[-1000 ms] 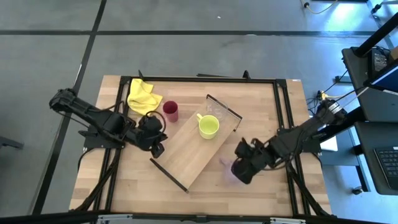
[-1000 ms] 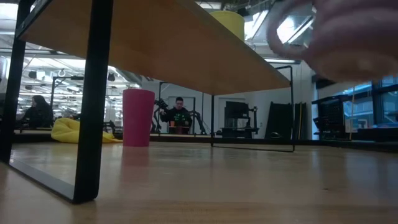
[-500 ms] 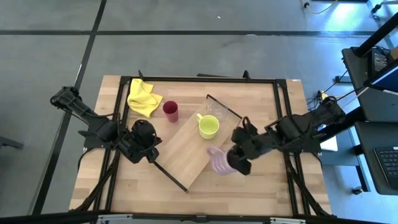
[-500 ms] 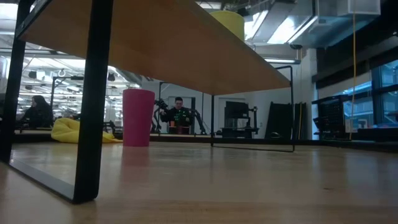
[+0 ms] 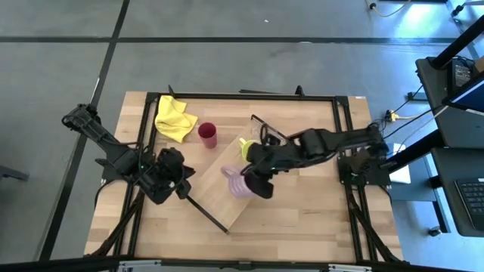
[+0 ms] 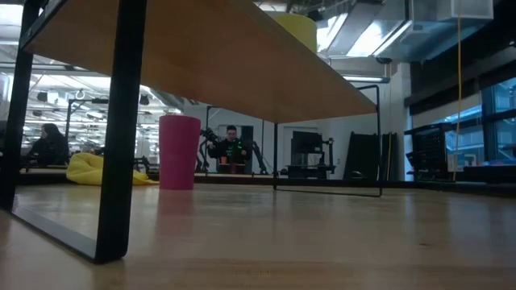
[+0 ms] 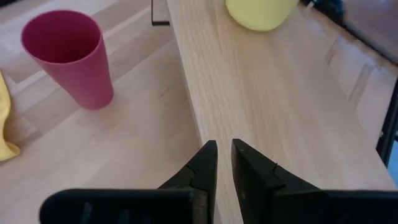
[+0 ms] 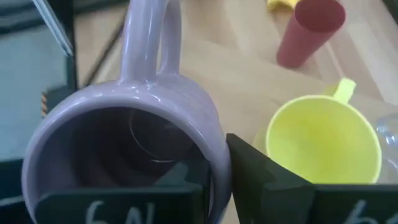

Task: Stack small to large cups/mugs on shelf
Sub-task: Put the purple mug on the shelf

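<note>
Our right claw [image 8: 214,180] pinches the lilac mug [image 8: 124,137] by its rim over the shelf [image 5: 219,185]; glazed, stiff, likely slippery. Left claw [image 7: 222,163] nearly closed, empty.

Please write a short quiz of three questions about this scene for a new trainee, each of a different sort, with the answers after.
1. True or false: the right pincer grips the lilac mug by its rim.
2. Where does the dark red tumbler stand? A) on the shelf B) on the tabletop beside the shelf C) inside the lime-yellow mug
3. Fill in: the lime-yellow mug stands on the ____.

Key: 1 true. 2 B. 3 shelf.
</note>
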Controlling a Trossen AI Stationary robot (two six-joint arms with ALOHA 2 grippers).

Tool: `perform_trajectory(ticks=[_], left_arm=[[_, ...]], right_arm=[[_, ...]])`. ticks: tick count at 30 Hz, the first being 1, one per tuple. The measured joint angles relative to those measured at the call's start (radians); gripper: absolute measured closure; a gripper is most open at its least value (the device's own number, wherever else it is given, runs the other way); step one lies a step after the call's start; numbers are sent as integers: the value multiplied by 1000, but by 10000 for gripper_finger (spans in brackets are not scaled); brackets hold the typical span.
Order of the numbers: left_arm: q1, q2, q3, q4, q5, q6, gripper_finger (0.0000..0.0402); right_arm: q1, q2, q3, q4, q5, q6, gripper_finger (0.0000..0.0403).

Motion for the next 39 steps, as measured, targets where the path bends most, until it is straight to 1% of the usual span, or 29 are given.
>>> perform_trajectory(ticks=[4,6,12,22,25,35,39], left_arm=[[-11,0,0,-3,-42,-14,358],[-14,0,0,-21,-58,-27,358],[-13,0,0,-80,-73,-79,358],[-12,0,0,-94,-87,-100,358],[-12,0,0,-96,-99,-106,358],[-12,0,0,-102,-103,-123,358],[-12,0,0,-104,-104,-131,358]], right_arm=[[-21,78,66,-79,-33,-21,360],[-33,108,91,-77,-56,-22,360],[-64,165,160,-68,-62,-20,359],[-119,168,160,-73,-70,20,359],[-120,171,159,-74,-110,31,359],[-117,188,158,-114,-112,31,359],[-118,193,157,-110,-120,30,351]])
